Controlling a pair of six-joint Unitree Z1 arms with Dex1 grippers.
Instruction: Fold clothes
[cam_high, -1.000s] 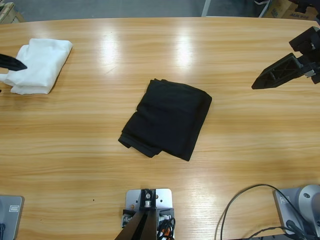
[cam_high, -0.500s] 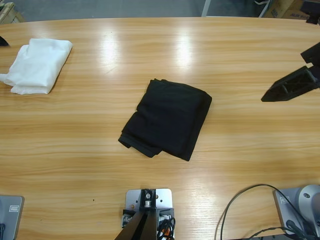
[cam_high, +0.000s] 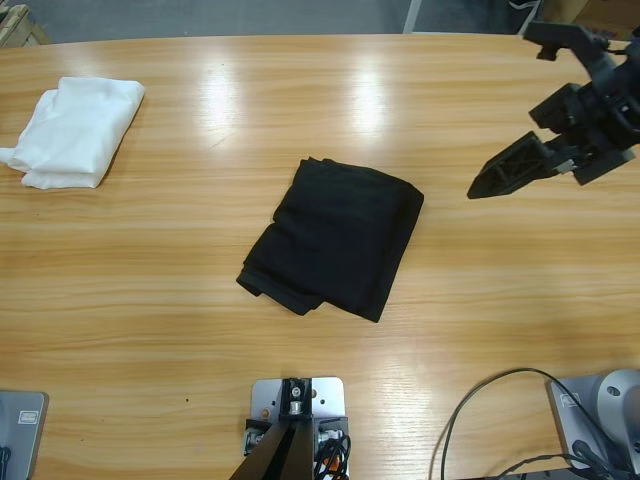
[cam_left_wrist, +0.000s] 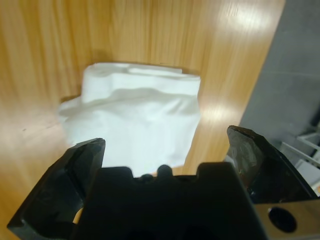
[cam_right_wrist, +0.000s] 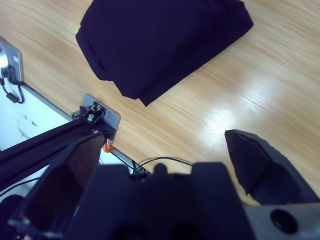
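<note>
R gripper (cam_high: 497, 180) moved inward; shirt (cam_high: 335, 238) folded mid-table.

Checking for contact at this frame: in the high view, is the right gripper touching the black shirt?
No: the right gripper is over bare table, apart from the folded black shirt.

The polo shirt (cam_high: 335, 238) is plain black all over, with no pattern showing on its folded surface. The folded garment (cam_high: 75, 130) at the far corner is plain white. The table (cam_high: 150, 300) is warm honey-coloured wood with darker streaks of grain and pale glossy reflections. The right end effector (cam_high: 497, 178) and the left end effector (cam_left_wrist: 165, 150) are both black
</note>
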